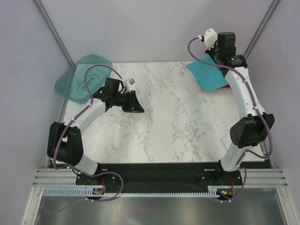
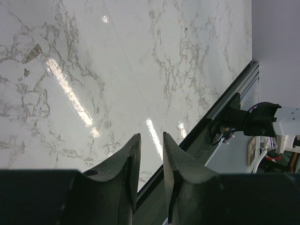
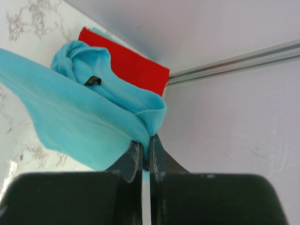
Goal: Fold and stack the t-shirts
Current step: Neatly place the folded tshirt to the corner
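Note:
The turquoise t-shirt hangs folded at the table's far right corner, with my right gripper shut on its ribbed edge. In the right wrist view the turquoise t-shirt drapes leftward, over and in front of the red t-shirt, which lies flat against the corner walls. From above, the right gripper sits at the cloth's upper edge. My left gripper hovers over the left middle of the marble table. Its jaws stand a little apart with nothing between them.
A translucent teal plastic tray rests at the far left, partly off the table edge. Pale walls and a metal frame rail close in the far right corner. The table's dark front rail and the right arm's base show in the left wrist view.

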